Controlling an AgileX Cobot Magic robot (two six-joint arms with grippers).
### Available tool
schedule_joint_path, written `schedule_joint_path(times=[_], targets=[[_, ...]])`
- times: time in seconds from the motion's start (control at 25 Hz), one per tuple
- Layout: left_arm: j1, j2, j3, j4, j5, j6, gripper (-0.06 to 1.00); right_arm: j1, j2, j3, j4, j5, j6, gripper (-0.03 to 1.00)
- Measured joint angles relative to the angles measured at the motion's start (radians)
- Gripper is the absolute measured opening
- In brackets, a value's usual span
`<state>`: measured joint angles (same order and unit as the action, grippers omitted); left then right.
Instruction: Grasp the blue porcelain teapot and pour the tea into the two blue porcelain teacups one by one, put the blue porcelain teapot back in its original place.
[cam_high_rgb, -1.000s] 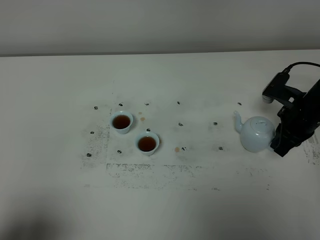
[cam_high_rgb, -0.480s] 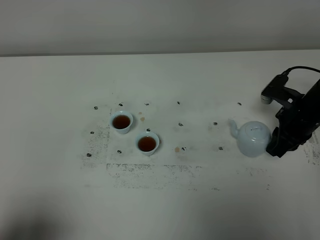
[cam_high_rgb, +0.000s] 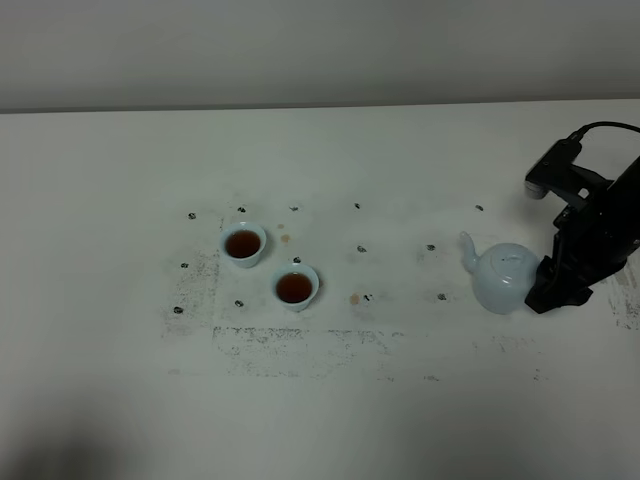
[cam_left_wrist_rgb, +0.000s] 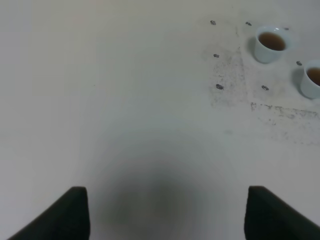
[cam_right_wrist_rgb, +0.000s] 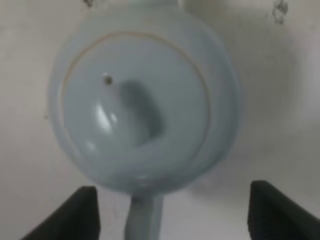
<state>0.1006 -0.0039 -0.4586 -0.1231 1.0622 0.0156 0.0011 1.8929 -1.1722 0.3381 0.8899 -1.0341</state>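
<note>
The blue porcelain teapot stands upright on the table at the right, spout pointing left. My right gripper is just behind it on the handle side, open. In the right wrist view the teapot fills the picture, and its loop handle lies between the wide-apart fingertips without touching them. The two blue porcelain teacups sit left of centre, both holding dark tea. The left wrist view shows the teacups far off, and my left gripper open over bare table.
The white table carries small black marks and a worn, speckled patch around the cups. A few tea drips lie between the cups and the teapot. The table's back edge meets a grey wall.
The right gripper has gone from shut on the teapot's handle to open. The teapot came down a little, shifted slightly left, and now stands free on the table.
</note>
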Motion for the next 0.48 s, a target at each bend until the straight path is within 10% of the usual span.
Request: schedule_joint_path(times=[0.24, 0.48], targets=[[0.0, 0.0, 0.0, 0.0, 0.0, 0.0, 0.62, 0.0, -0.179, 0.0, -0.009, 0.025, 0.209, 0.57], [0.0, 0.0, 0.0, 0.0, 0.0, 0.0, 0.62, -0.034, -0.237, -0.014, -0.12, -0.035, 0.705, 0.55]])
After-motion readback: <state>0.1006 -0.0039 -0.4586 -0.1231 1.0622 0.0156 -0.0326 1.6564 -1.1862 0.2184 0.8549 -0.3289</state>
